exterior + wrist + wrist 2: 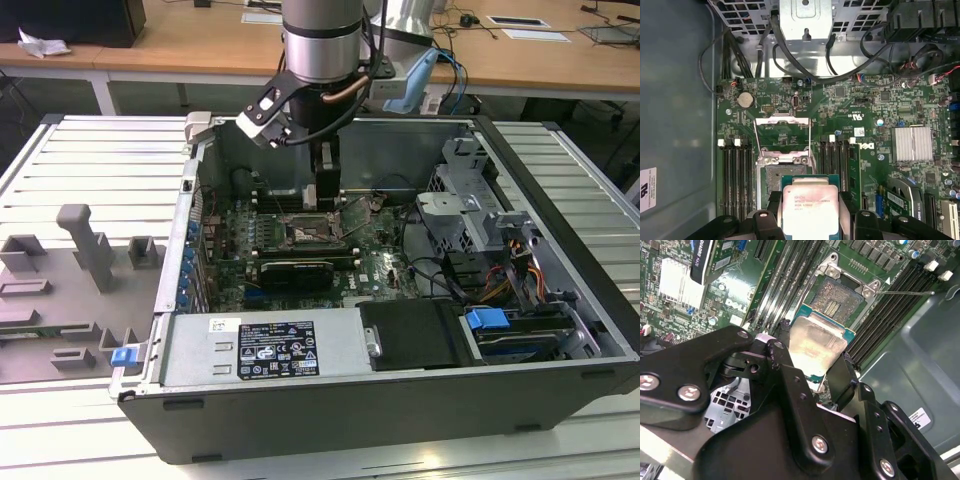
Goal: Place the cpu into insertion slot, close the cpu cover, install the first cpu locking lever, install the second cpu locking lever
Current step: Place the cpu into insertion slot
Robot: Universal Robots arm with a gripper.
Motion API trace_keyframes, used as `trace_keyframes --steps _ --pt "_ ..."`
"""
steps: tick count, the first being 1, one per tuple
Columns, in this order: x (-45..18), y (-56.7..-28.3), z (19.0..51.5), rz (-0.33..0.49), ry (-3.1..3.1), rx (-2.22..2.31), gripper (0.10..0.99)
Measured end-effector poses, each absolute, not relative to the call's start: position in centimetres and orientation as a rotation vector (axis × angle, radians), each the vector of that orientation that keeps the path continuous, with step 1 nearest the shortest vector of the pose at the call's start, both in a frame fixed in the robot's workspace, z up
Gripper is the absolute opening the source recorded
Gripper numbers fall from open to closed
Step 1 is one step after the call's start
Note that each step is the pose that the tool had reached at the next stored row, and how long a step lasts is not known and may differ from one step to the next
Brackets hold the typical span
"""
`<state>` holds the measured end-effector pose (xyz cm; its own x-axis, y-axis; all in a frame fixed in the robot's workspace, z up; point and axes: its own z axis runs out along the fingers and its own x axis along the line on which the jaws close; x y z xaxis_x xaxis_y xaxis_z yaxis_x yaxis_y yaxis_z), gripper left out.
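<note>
Grip check: clamping the cpu [810, 207] between the two black fingers [846, 207] of the gripper [810, 200], squeezing it by opposite edges. Showing, on that cpu, a small flat square with a pale silver-grey metal top, faint print across the lid and a thin green border peeping out around it. Hanging over the green motherboard [865, 107] with the cpu just beside the insertion slot [771, 182], overlapping one edge of it in the first wrist view and not sitting in it. Leaving the slot's dark centre bare, with the cpu cover [782, 120] standing flipped open on the slot's far side from the gripper and a thin wire lever [905, 292] reaching out from a corner across the black memory slots [885, 315]. Sweeping the exterior view from its left: passing a grey fixture tray [70, 300] outside the computer case [300, 420], a labelled power supply box [265, 345] along the near wall, the arm [320, 50] reaching down mid-case, and ending on a metal drive cage [470, 200].
</note>
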<state>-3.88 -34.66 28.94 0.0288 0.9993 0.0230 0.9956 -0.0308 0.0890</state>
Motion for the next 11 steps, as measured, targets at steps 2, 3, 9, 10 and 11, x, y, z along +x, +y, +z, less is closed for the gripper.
trace_keyframes --steps 2,3,9,10,11 --pt "-3.88 -34.66 28.84 0.122 2.153 2.218 0.537" --pt "-3.88 -34.66 28.78 0.122 2.153 2.218 0.537" --pt "-3.88 -34.66 28.42 0.122 2.153 2.218 0.537" --pt "-3.88 -34.66 28.38 0.122 2.153 2.218 0.537" --pt "-3.88 -34.66 28.31 0.122 2.153 2.218 0.537"
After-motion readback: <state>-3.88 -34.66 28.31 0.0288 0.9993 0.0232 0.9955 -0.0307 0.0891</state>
